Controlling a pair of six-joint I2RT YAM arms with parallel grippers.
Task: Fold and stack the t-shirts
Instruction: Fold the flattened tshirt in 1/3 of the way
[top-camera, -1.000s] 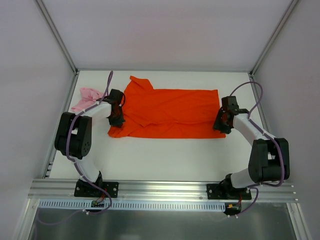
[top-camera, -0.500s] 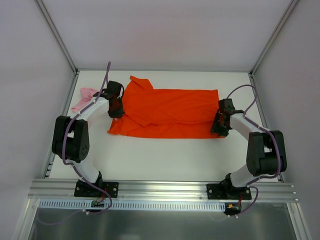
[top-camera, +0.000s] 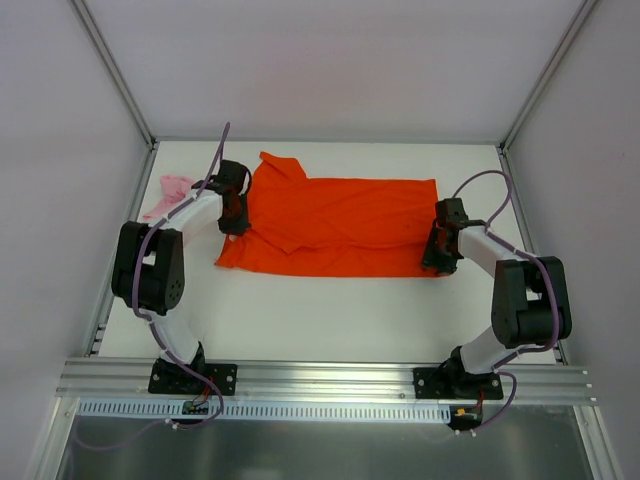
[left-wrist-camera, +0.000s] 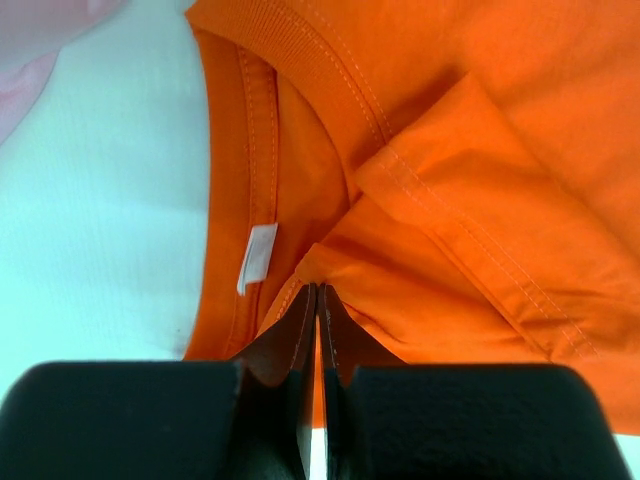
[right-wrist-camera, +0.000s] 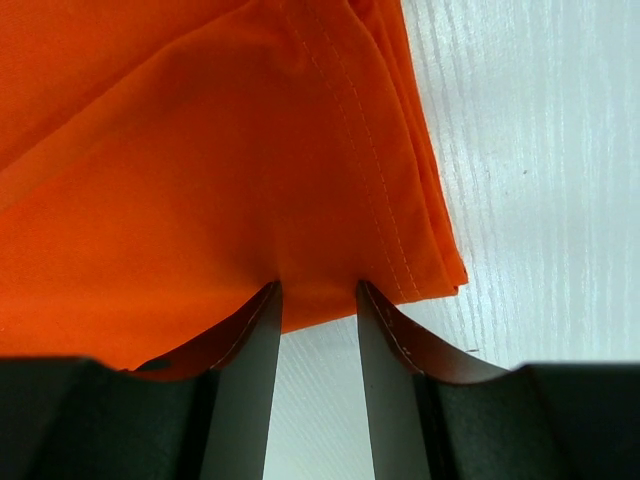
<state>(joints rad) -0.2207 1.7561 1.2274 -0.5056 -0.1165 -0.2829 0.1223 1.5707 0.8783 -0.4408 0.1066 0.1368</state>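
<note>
Two shirts, neither finished. The orange-red t-shirt (top-camera: 340, 225) lies flat between the two grippers. It is narrowed lengthwise, with a sleeve turned in over the body, so I judge one fold made and the cross folds left to do. The pink t-shirt (top-camera: 172, 192) sits crumpled just outboard of the left gripper (top-camera: 236, 212) and is unfolded. Nothing is stacked, so roughly a quarter is done, maybe less.

The left gripper has its jaws pressed together at the collar (left-wrist-camera: 262, 130) end, with the tips against a cloth fold. The white label (left-wrist-camera: 256, 258) is just ahead and to the side of the tips. I cannot tell whether cloth is actually pinched.

The right gripper (right-wrist-camera: 318, 288) has its jaws partly spread at the hem corner (right-wrist-camera: 430, 262). The cloth edge is right at the tips with bare table showing between them, so nothing is clamped.

The surface is a white table (top-camera: 330, 310), matte and faintly grained. Plain white walls (top-camera: 330, 70) close in on three sides with metal corner posts. An aluminium rail (top-camera: 320, 375) behind the grippers carries both arm bases.
</note>
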